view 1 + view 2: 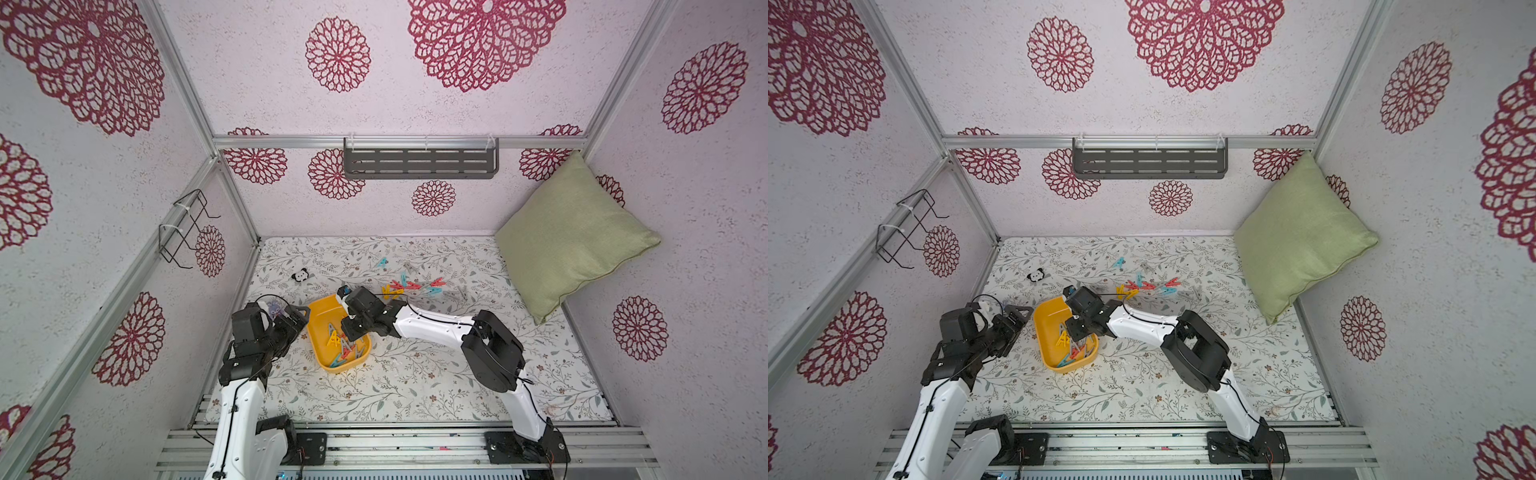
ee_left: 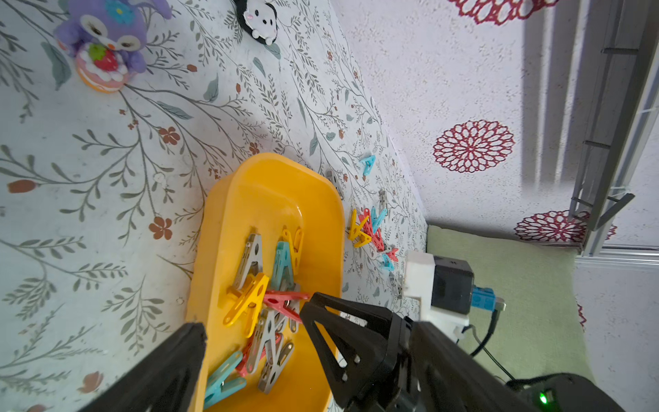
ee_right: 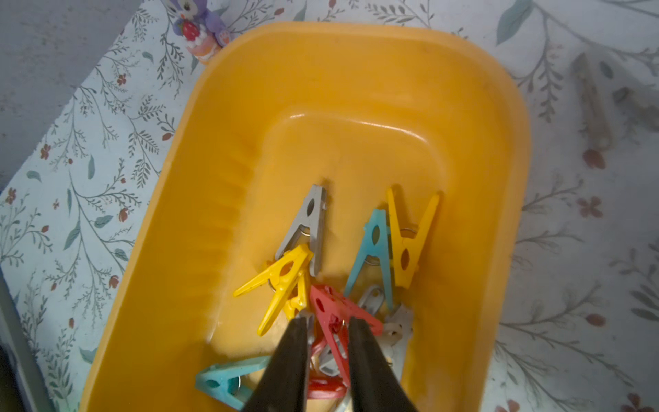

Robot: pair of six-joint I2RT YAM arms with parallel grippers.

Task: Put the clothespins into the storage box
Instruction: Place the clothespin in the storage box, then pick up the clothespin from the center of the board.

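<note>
The yellow storage box (image 1: 323, 312) (image 1: 1047, 322) sits left of centre on the floral mat, with several clothespins (image 3: 374, 242) piled in its near end. My right gripper (image 1: 347, 332) (image 3: 328, 321) hangs low over that pile, its jaws a little apart. A red clothespin (image 3: 330, 308) (image 2: 285, 299) lies between them on the heap. More clothespins (image 1: 411, 286) (image 1: 1147, 286) lie scattered on the mat beyond the box. My left gripper (image 1: 301, 318) (image 2: 308, 326) is wide open and empty at the box's left side.
A panda toy (image 1: 300, 275) and a purple plush figure (image 2: 107, 32) lie on the mat left of the box. A green pillow (image 1: 573, 237) leans in the back right corner. A grey slotted shelf (image 1: 419, 160) hangs on the back wall, a wire rack (image 1: 187, 228) on the left.
</note>
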